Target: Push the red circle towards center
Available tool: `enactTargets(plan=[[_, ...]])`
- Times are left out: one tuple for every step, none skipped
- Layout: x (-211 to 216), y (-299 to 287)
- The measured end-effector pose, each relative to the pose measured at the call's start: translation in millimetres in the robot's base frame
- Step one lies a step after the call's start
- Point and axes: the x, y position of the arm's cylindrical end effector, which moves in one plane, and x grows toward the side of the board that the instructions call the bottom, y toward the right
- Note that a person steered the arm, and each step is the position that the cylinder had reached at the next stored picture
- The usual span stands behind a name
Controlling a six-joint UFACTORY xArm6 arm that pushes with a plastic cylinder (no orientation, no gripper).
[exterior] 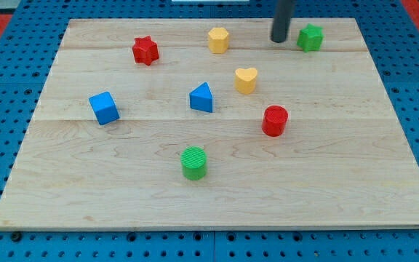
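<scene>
The red circle (274,120) is a short red cylinder on the wooden board (122,196), a little right of the board's middle. My tip (279,40) is at the view's top, far above the red circle, between the yellow hexagon (218,39) on its left and the green star-like block (310,37) close on its right. It touches no block. The yellow heart (246,79) lies between my tip and the red circle, slightly to the left.
A blue triangle (202,97) sits near the middle, a blue cube (104,108) at the left, a red star (145,50) at the upper left, and a green circle (193,162) below the middle. Blue pegboard surrounds the board.
</scene>
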Motion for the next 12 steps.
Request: enactTargets(plan=[[-1.0, -55.5], [-2.5, -105.1], [-2.0, -126.8], [7.7, -70.2], [40.9, -36.3], [75.0, -33.6], [143.3, 1.1], [221.5, 55.0], [237.4, 39.7], [206.4, -8.9], [196.6, -13.4], [167.7, -7.6]])
